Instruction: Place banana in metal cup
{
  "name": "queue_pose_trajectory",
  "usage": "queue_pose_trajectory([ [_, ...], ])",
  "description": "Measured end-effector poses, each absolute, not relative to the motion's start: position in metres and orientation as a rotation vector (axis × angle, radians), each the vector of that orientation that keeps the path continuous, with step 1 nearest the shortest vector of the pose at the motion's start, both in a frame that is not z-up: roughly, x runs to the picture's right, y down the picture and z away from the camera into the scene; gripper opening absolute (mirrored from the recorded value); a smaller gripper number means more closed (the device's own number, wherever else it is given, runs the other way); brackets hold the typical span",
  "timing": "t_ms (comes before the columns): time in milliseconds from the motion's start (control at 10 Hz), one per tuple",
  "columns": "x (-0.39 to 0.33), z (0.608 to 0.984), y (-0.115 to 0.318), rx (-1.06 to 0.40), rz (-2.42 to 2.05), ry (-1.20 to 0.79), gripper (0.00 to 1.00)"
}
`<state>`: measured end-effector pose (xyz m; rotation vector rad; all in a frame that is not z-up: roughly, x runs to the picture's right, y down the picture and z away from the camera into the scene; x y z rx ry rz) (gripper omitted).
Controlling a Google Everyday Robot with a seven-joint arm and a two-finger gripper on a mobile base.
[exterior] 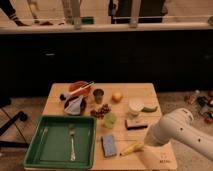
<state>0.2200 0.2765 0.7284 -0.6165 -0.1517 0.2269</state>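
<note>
The small yellow banana (131,148) lies near the front edge of the wooden table (150,92), just right of the blue sponge (108,145). The dark metal cup (98,95) stands upright at the back middle of the table, far from the banana. My gripper (143,145) is at the banana's right end, at the tip of the white arm (180,131) that reaches in from the right. The arm hides most of the gripper.
A green tray (35,157) with a fork and a spoon sits at front left. Also on the table are a light green cup (109,120), a white cup (135,106), a green curved piece (149,109), an orange (117,97), a dark sponge (136,123), grapes and bowls.
</note>
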Motion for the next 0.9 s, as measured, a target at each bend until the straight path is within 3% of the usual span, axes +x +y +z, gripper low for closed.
queue_pose_trajectory([
  [500,0.207,0.724,0.283,-0.578,0.146,-0.210,0.78],
  [900,0.202,0.718,0.284,-0.560,0.128,-0.272,0.80],
])
